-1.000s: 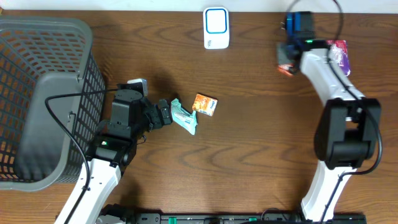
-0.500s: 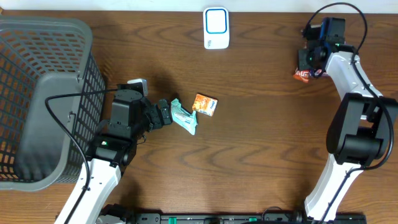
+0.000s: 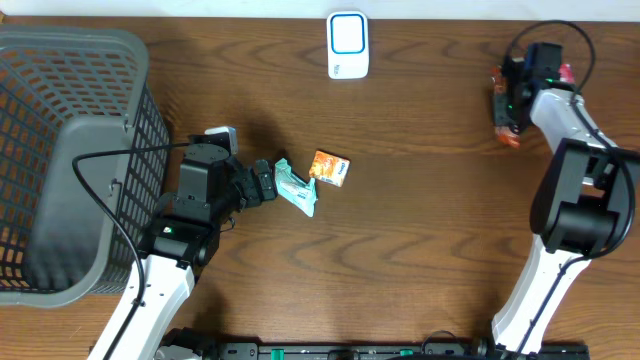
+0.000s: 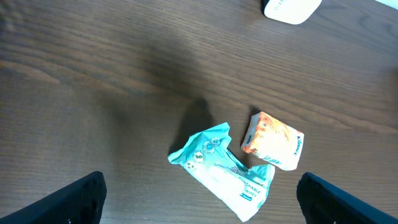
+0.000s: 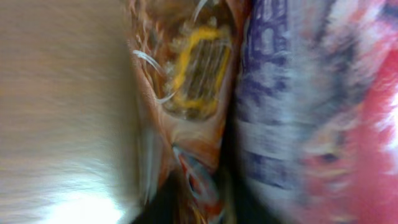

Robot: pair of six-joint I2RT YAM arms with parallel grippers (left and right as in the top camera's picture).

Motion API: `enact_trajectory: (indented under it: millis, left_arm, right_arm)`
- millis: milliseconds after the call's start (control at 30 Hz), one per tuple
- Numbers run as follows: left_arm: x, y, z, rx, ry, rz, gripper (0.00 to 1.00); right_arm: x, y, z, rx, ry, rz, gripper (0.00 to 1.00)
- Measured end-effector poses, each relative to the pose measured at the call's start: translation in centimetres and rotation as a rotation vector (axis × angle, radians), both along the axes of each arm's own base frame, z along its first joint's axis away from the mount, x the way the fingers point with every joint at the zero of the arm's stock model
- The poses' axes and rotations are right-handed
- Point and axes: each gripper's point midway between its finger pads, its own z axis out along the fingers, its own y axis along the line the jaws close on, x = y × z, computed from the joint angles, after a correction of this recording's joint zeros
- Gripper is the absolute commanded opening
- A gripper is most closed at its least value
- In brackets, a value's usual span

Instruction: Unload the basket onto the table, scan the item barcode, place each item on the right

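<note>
Judged early; no scan yet. Left end effector: wide, empty, just beside teal packet and orange box, mid-counter. Right end effector: over orange snack packet, slightly open. Left to do: grasp, present barcode to scanner.

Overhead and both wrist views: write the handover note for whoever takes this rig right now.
Left gripper: open, empty, aimed at the teal packet. The small orange box lies right beside it, seemingly touching.
Right gripper: at the table's far right, over an orange snack pack lying against a pink-and-purple pack. The view is blurred and the gripper slightly open.
White-and-blue unit, likely the scanner, sits at the far edge; grey basket at left.
Done: no scan I can confirm.
Left: probably pick up the orange snack pack, show its barcode.
</note>
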Motion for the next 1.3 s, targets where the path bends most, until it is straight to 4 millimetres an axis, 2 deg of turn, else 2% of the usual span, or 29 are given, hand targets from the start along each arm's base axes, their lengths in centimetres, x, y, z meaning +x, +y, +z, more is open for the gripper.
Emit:
enact_trajectory:
  millis: [33, 100, 167, 200, 300, 333, 367, 467, 533, 600, 667, 767, 900, 1000, 1067, 1167, 1300]
  left_arm:
    - [0.0, 0.0, 0.0, 0.0, 0.0, 0.0, 0.98]
    - [0.0, 0.0, 0.0, 0.0, 0.0, 0.0, 0.98]
    - [0.0, 0.0, 0.0, 0.0, 0.0, 0.0, 0.98]
    - [0.0, 0.0, 0.0, 0.0, 0.0, 0.0, 0.98]
    - [0.0, 0.0, 0.0, 0.0, 0.0, 0.0, 0.98]
    - [0.0, 0.0, 0.0, 0.0, 0.0, 0.0, 0.98]
    - [0.0, 0.0, 0.0, 0.0, 0.0, 0.0, 0.98]
    - [0.0, 0.0, 0.0, 0.0, 0.0, 0.0, 0.98]
    - [0.0, 0.0, 0.0, 0.0, 0.0, 0.0, 0.98]
    - [0.0, 0.0, 0.0, 0.0, 0.0, 0.0, 0.98]
    - [0.0, 0.0, 0.0, 0.0, 0.0, 0.0, 0.98]
    - [0.0, 0.0, 0.0, 0.0, 0.0, 0.0, 0.98]
    - [0.0, 0.0, 0.0, 0.0, 0.0, 0.0, 0.98]
    - [0.0, 0.0, 0.0, 0.0, 0.0, 0.0, 0.98]
    - [0.0, 0.0, 0.0, 0.0, 0.0, 0.0, 0.98]
    - [0.0, 0.0, 0.0, 0.0, 0.0, 0.0, 0.98]
    - [0.0, 0.0, 0.0, 0.0, 0.0, 0.0, 0.98]
  right_arm:
    - [-0.4, -0.7, 0.0, -0.007, 0.01, -0.022, 0.44]
    - [-0.7, -1.3, 0.1, -0.016, 0.018, -0.047, 0.57]
    - [-0.8, -1.3, 0.4, -0.012, 0.013, -0.074, 0.65]
    - [-0.7, -1.0, 0.9, -0.002, 0.002, -0.089, 0.84]
    - [-0.1, 0.5, 3.3, 0.036, -0.053, -0.09, 0.86]
    - [0.4, 1.9, 5.2, 0.077, -0.096, -0.074, 0.96]
    - [0.6, 2.8, 6.6, 0.102, -0.125, -0.058, 0.98]
    - [1.0, 7.4, 12.3, 0.245, -0.23, 0.044, 0.93]
    - [0.6, 11.5, 16.2, 0.371, -0.287, 0.149, 0.9]
    - [-0.4, 15.3, 18.5, 0.481, -0.295, 0.245, 0.86]
    - [-1.8, 18.9, 19.1, 0.579, -0.256, 0.326, 0.82]
    - [-3.5, 23.3, 18.0, 0.658, -0.17, 0.42, 0.79]
    - [-5.9, 28.6, 14.6, 0.698, -0.055, 0.557, 0.8]
    - [-7.9, 32.2, 10.9, 0.705, 0.043, 0.66, 0.8]
    - [-8.7, 33.6, 8.9, 0.707, 0.082, 0.7, 0.76]
    - [-10.0, 35.9, 5.3, 0.713, 0.157, 0.749, 0.62]
    - [-11.6, 37.3, 1.7, 0.735, 0.255, 0.766, 0.56]
